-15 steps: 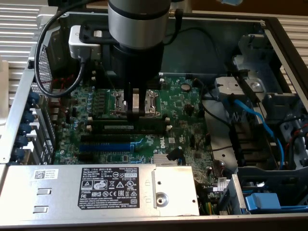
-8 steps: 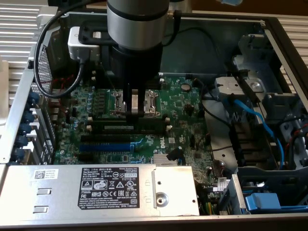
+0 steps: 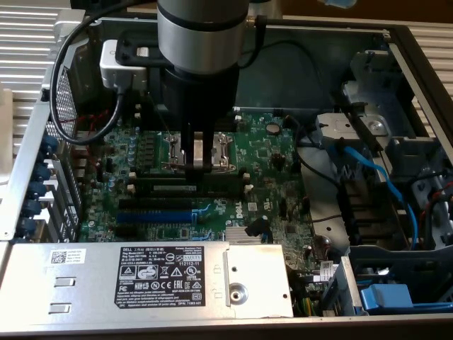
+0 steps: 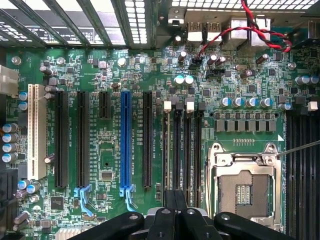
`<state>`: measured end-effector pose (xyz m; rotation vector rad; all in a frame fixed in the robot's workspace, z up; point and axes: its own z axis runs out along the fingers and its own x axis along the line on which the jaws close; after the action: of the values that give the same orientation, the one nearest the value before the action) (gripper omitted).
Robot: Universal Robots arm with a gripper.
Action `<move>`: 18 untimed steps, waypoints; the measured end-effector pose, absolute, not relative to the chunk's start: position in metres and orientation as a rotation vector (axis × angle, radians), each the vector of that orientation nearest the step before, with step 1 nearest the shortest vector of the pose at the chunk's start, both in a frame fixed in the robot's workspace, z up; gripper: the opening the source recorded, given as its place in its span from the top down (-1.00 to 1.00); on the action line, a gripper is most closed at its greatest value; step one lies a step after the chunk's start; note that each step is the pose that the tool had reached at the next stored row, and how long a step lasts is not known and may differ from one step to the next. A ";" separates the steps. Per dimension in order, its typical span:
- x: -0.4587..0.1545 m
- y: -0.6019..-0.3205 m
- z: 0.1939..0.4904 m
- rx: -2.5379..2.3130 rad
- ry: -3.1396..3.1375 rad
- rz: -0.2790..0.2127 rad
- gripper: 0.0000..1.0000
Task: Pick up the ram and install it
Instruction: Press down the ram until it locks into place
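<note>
Green motherboard (image 3: 212, 184) fills the open case below my arm. I see the gripper (image 3: 199, 164) pressed down over the long black memory slots (image 4: 182, 145) beside the CPU socket (image 4: 245, 182), its fingers drawn together. The ram (image 3: 185, 188) sits in one of those slots, directly under the fingertips, its white label strip showing. The blue expansion slot (image 4: 128, 145) lies just beside them.

Ribbed metal surface (image 3: 21, 28), wooden edge (image 3: 425, 10)
</note>
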<state>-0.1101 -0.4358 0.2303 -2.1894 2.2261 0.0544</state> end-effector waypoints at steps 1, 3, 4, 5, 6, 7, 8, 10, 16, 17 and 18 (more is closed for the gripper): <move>-0.110 -0.436 0.230 -2.190 2.226 0.054 0.80; -0.110 -0.436 0.230 -2.190 2.226 0.053 0.80; -0.110 -0.436 0.230 -2.191 2.227 0.053 0.80; -0.110 -0.436 0.230 -2.191 2.227 0.052 0.80; -0.110 -0.436 0.230 -2.191 2.227 0.052 0.80; -0.110 -0.436 0.230 -2.191 2.227 0.051 0.80; -0.110 -0.436 0.230 -2.191 2.227 0.051 0.80; -0.110 -0.436 0.230 -2.192 2.227 0.051 0.80; -0.110 -0.436 0.229 -2.192 2.227 0.051 0.80; -0.110 -0.436 0.229 -2.192 2.227 0.051 0.80; -0.110 -0.436 0.229 -2.192 2.227 0.051 0.80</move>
<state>-0.1101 -0.4360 0.2289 -2.1917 2.2273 0.0506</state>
